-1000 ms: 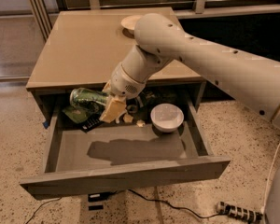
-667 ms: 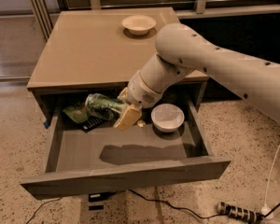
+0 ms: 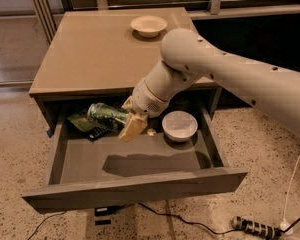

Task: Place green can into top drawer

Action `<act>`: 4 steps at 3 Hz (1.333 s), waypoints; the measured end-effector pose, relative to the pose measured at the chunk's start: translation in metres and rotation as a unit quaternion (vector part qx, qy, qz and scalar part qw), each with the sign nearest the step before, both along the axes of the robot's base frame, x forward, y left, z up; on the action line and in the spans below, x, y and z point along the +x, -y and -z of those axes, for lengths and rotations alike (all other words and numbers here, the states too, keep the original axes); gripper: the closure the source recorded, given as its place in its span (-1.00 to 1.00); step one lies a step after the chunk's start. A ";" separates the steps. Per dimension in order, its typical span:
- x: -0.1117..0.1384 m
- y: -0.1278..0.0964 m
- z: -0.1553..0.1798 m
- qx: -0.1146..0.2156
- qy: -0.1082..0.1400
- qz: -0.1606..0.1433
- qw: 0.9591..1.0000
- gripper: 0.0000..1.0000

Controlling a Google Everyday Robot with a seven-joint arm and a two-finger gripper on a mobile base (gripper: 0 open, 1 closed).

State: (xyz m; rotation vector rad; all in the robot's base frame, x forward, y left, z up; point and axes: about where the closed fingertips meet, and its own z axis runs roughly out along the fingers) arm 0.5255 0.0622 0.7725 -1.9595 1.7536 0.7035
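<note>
**Over the 10 o'clock corner of the drawer: can gripped, not dropped yet**

Inside the pulled-out top drawer (image 3: 135, 189), the end effector (image 3: 127, 116) hangs over the back-left part, roughly 10 o'clock from the drawer's middle. It's clamped on the green can (image 3: 106, 115), which lies on its side, with its free end pointing to 9 o'clock. One tan finger (image 3: 133, 128) sits under it, the other above.

I'd guess the sideways hold is so the can fits under the counter (image 3: 100, 54) edge and slides into a shallow drawer. The open floor toward 6 o'clock looks like the sensible drop spot, since the back row is busy: a green snack bag (image 3: 79, 120) at 9 o'clock from the can, and a white bowl (image 3: 179, 125) at 3 o'clock from the end effector.

Compared with a second ago, the can has shifted toward 3 o'clock and a little down. The arm has also swung off the small bowl (image 3: 148, 25) on the counter, which is now in plain sight. Versus the more recent frame, barely anything has moved.
</note>
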 end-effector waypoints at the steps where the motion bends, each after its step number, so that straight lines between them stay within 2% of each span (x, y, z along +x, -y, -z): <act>1: -0.001 -0.018 0.023 0.004 -0.016 -0.018 1.000 1.00; 2: -0.001 -0.018 0.023 0.004 -0.016 -0.018 1.000 1.00; 4: -0.014 -0.047 0.079 0.008 -0.072 -0.052 0.996 1.00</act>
